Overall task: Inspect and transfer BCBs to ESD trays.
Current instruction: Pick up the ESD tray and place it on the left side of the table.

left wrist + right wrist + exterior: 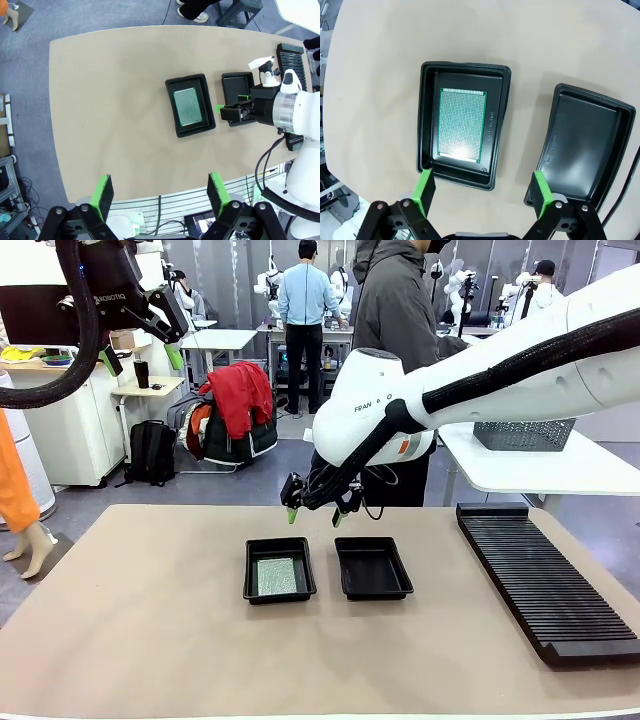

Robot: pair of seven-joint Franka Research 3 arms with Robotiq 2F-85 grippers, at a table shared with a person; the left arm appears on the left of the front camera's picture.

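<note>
1. Beneath the right hand lies the gap between two black trays. Its fingers are spread wide with nothing between them, and it hangs above the trays' near rims, clear of both.
2. Ahead of one fingertip in the right wrist view sits the filled ESD tray. One green BCB lies flat on its floor, with a bright glare on the board's near end.
3. Ahead of the other fingertip, just beside that tray, is the empty ESD tray, turned slightly askew.
4. Farther out on that same side, well apart, a long black ribbed rack lies on the tan table.
5. Well apart from both trays, the left hand hangs high over the table's near edge, toward the left, fingers spread and holding nothing.
6. Below the left hand in its wrist view, the right arm reaches over the empty ESD tray and hides part of it. The filled ESD tray shows whole.
7. Beyond the right hand, past the table's far edge, stands a person in a dark jacket. A grey wire basket rests on a white side table.
</note>
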